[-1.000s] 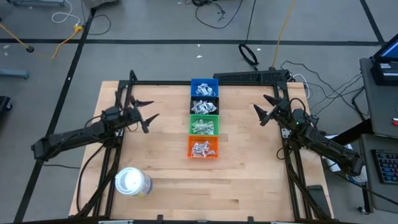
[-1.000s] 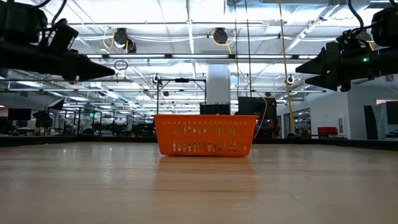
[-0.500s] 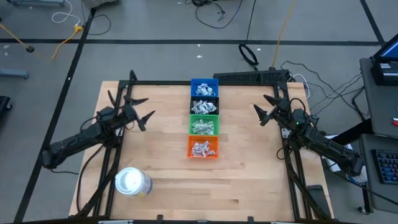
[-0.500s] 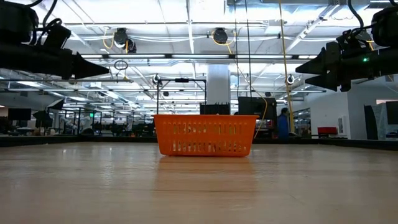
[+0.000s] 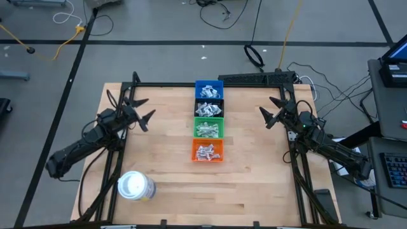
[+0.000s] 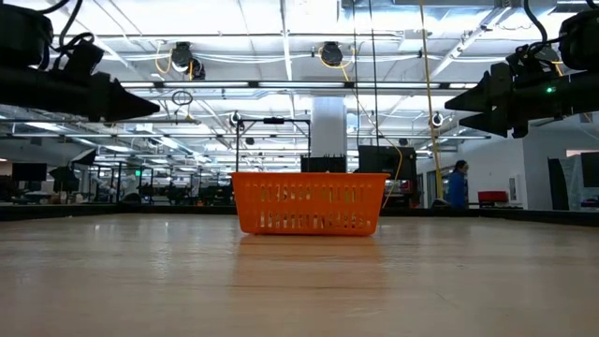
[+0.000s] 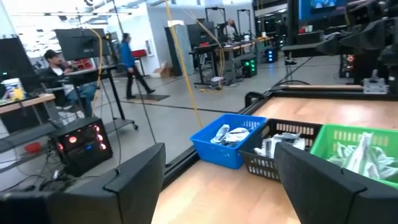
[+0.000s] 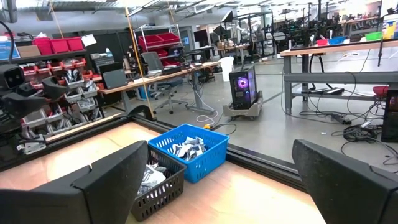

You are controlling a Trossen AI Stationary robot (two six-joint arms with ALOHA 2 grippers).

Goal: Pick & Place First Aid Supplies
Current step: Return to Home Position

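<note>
In the bins [image 5: 208, 83], first aid supplies [image 5: 208, 130] in jumbled, directionless heaps

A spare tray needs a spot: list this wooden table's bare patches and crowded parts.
Bare wood flanks the centre column of plastic containers, blue bin, black bin, green bin, orange bin, out to the open left gripper and right gripper. Widest: the front strip beside the large white round roll. Crowded: that column, full of small white packets.

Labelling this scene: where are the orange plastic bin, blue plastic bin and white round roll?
orange plastic bin [image 6: 309, 204], low view, front wall
blue plastic bin [image 5: 208, 83], high view, far rim
white round roll [image 5: 135, 186], high view, top face
</note>
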